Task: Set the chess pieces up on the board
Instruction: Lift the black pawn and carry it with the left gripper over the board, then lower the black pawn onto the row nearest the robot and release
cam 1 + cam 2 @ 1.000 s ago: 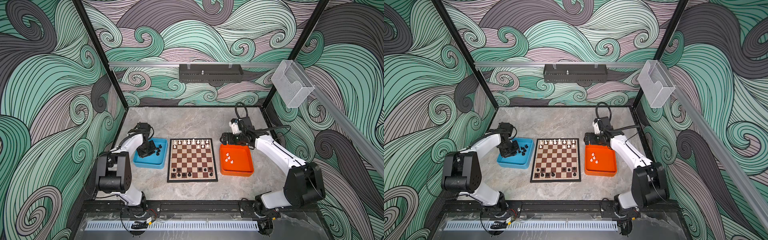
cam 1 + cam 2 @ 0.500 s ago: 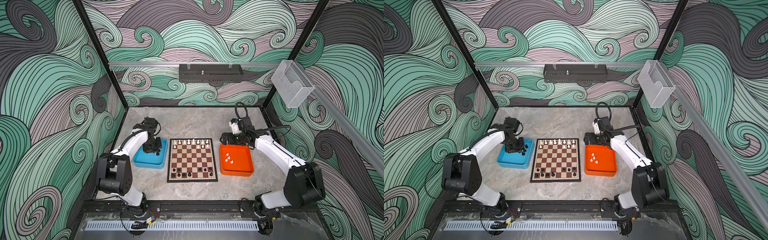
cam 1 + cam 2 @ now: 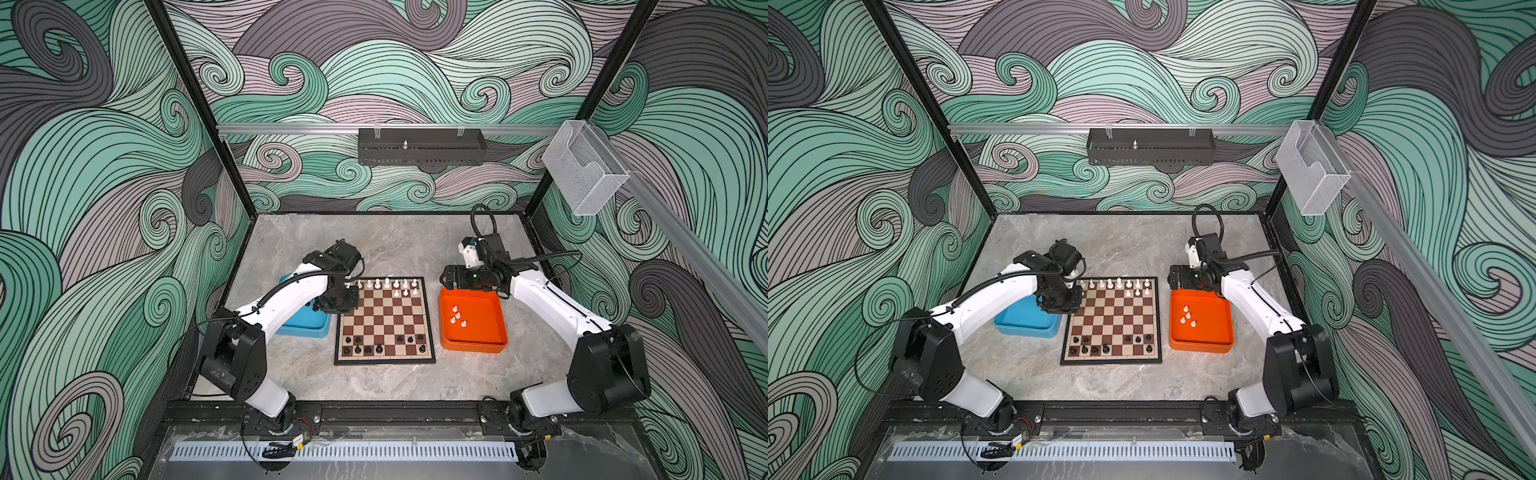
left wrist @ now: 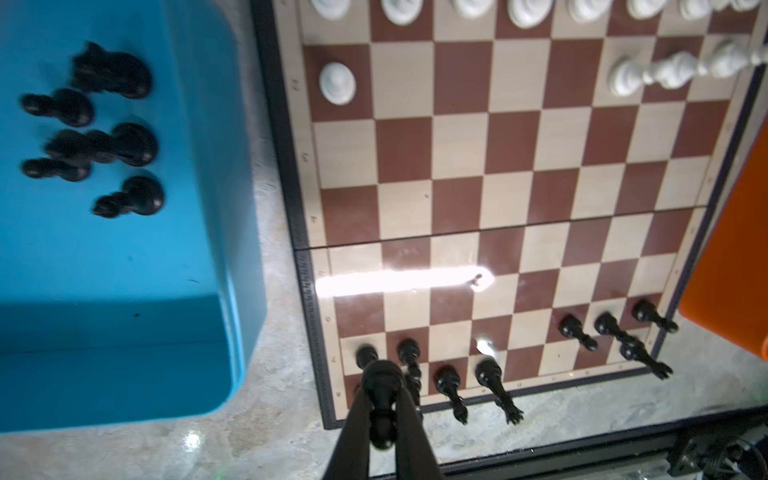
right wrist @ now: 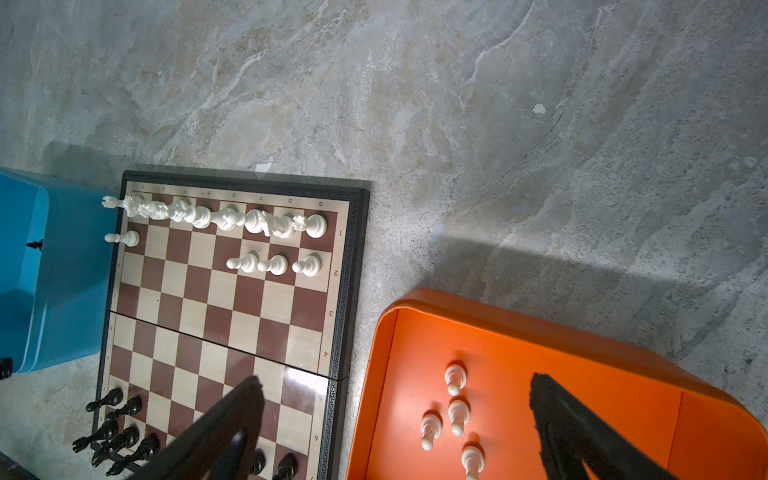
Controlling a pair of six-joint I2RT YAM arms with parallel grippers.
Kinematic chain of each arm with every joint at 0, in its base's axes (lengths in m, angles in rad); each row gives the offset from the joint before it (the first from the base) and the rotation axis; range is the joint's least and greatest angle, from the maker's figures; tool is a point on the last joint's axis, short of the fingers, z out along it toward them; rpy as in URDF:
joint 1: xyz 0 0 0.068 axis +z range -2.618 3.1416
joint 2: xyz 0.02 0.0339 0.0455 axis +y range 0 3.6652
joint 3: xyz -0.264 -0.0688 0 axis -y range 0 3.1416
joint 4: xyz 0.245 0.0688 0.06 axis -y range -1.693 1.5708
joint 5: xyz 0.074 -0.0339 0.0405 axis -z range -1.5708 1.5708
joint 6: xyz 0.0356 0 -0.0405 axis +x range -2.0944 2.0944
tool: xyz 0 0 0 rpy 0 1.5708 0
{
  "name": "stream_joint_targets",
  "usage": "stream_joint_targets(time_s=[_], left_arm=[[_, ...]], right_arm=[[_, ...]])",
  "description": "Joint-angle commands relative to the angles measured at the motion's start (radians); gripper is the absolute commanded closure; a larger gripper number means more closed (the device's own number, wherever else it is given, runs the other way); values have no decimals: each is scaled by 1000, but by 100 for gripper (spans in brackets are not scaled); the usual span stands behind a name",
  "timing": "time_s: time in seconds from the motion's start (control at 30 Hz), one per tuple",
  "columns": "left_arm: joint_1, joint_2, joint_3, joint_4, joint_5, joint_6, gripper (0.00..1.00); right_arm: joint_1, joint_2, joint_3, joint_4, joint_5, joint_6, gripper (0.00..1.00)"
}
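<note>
My left gripper point(image 4: 381, 386) is clenched on a black pawn point(image 4: 380, 415) and hangs over the far left part of the board point(image 3: 386, 328). My right gripper point(image 5: 397, 380) is fully released above the orange tray point(image 5: 623, 357), which contains four white pawns point(image 5: 456, 411).

Both top views: taken from high on the near side, tilted steeply down. The whole table point(image 3: 374, 245) is covered, in nearly equal framing offset sideways.

Left wrist view: pointed down, close over the board point(image 4: 457, 166) and blue tray point(image 4: 124, 291).

Right wrist view: taken from farther off; the board and orange tray point(image 5: 540, 332) are seen.

The board is shared by all four views.
</note>
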Motion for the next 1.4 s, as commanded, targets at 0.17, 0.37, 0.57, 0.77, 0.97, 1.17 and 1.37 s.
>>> stream_joint_targets(time_s=[0.17,0.37,0.57,0.77,0.97,1.17,1.37], left_arm=[[-100,53,35,-19,64,-96,87],[-129,84,22,11,73,-102,87],[-143,107,-11,35,94,-99,87],[-149,131,-23,48,113,-97,87],[-155,150,-29,47,122,-94,87],[-166,166,-36,53,133,-96,87],[-168,181,-43,63,143,-97,87]], right_arm=[[-4,3,-7,3,-7,-9,0],[-4,0,-9,4,-5,-9,0],[-4,3,-6,4,-2,-10,0],[-5,9,-7,6,-5,-9,0],[-6,11,-9,5,-7,-9,0],[-8,11,-7,5,-9,-9,0],[-8,11,-10,6,-10,-9,0]])
